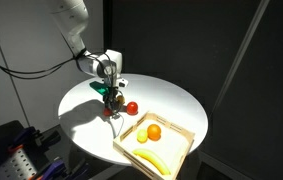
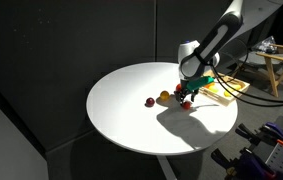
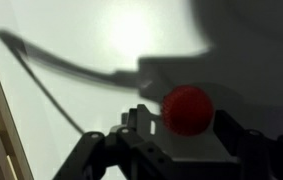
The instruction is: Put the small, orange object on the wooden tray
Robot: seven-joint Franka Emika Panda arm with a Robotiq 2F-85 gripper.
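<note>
Pincer (image 3: pixel 183 120) open | small, red object (image 3: pixel 188 108) between its fingers | on white table (image 3: pixel 101 60)

Robotics lab or test cell, not home. Black wall panels close off space in both exterior views. Lone round white table (image 2: pixel 121 110) under hard spotlight, sharp shadows. Robot arm (image 1: pixel 76 25) with loose black cables (image 1: pixel 21 68). Gear (image 1: pixel 16 150) low beside table. Wooden chair (image 2: pixel 273 62) at edge.
</note>
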